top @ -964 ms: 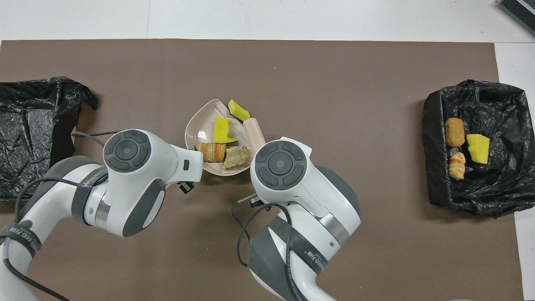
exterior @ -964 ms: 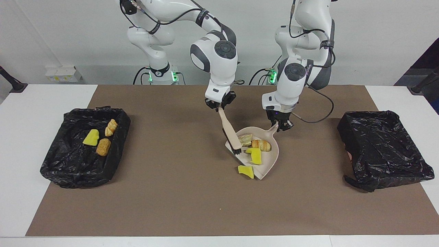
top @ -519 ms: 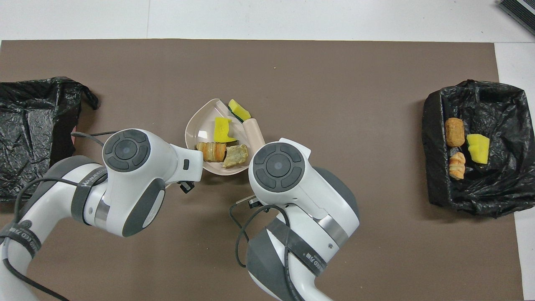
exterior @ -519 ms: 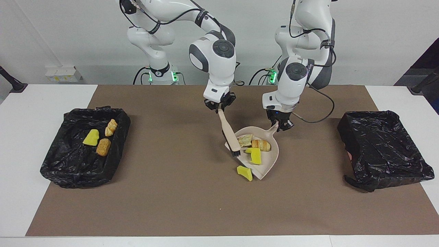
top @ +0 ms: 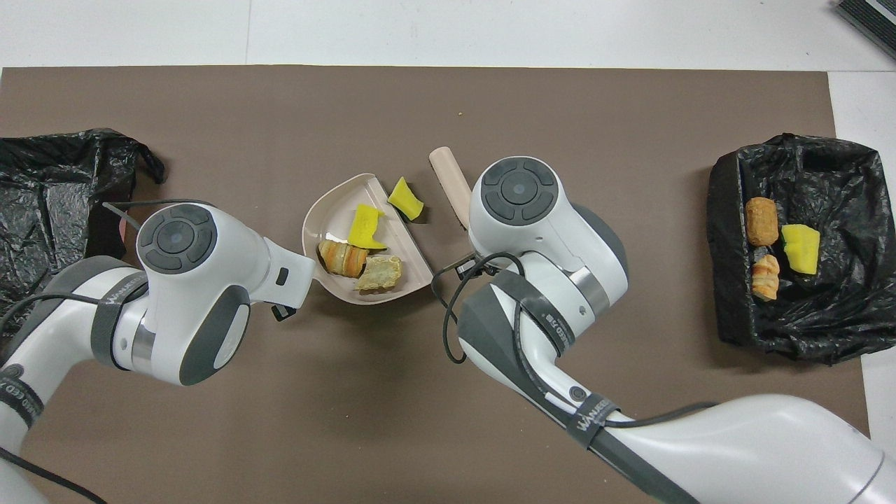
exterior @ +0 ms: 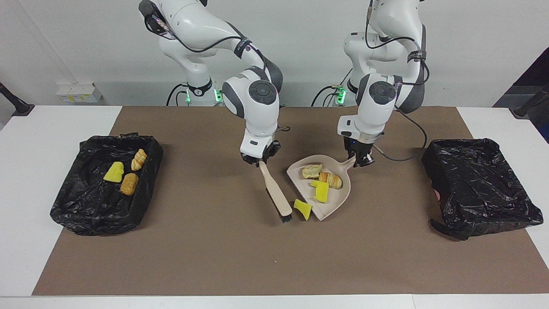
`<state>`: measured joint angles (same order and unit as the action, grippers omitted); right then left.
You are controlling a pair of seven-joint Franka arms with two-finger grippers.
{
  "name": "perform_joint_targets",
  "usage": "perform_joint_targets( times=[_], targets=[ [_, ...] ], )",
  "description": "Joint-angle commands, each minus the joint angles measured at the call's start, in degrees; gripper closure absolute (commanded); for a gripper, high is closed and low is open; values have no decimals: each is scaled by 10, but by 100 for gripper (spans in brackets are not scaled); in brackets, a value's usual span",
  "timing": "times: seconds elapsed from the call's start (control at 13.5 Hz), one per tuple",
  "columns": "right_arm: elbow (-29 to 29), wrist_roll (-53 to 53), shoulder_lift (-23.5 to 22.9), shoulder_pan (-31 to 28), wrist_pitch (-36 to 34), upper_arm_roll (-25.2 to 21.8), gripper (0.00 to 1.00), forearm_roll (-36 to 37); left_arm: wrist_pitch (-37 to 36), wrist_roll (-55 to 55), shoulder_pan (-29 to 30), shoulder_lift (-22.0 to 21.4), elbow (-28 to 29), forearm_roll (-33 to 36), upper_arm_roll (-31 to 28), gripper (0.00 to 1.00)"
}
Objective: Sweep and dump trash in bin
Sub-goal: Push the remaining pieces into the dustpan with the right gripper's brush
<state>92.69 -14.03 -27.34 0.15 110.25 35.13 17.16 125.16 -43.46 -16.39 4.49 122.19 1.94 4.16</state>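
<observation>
Since a second ago the brush has swung out of the dustpan and now slants down beside it, toward the right arm's end of the tabletop, bristles on the brown mat. One loose yellow-and-green scrap has shifted with it and lies on the mat between the bristle end and the dustpan's open lip, just beside both. The dustpan itself has turned a little and moved slightly toward the left arm's end.

Right gripper, over the mat, has its jaws pinching the top of the brush handle. Left gripper has its jaws pinching the dustpan's handle at the end nearer the robots.

Seven pieces of trash can be counted. Three sit in the dustpan: one pale bread-like chunk, one golden-brown roll, and one yellow sponge scrap. The fourth is the loose scrap on the mat. The other three lie in the black-lined bin at the right arm's end: one yellow scrap and two golden-brown chunks.

Two bins stand on the tabletop; the second bin, at the left arm's end, shows only its black liner. In the overhead view the brush handle shows above the right arm's wrist.
</observation>
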Motion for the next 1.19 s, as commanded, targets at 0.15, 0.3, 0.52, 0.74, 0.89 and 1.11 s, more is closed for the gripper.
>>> perform_joint_targets(
  times=[0.15, 0.3, 0.52, 0.74, 0.89, 1.11],
  targets=[
    [-64, 32, -77, 13, -10, 10, 100, 18, -1, -8, 5, -10, 8, -2, 2, 100],
    [-60, 33, -77, 14, 1, 13, 100, 13, 0, -8, 5, -11, 9, -2, 2, 100],
    [-54, 9, -71, 16, -19, 49, 100, 8, 0, -7, 5, -11, 9, -2, 2, 100],
    [-48, -24, -60, 14, -60, 84, 100, 9, 1, -7, 5, -11, 10, -2, 2, 100],
    [-34, -41, -53, 14, -63, 96, 100, 8, 1, -4, 5, -9, 7, -2, 2, 100],
    [-24, -73, -53, 14, -62, 122, 100, 9, -1, 11, 6, -6, 2, -3, 1, 100]
  ],
)
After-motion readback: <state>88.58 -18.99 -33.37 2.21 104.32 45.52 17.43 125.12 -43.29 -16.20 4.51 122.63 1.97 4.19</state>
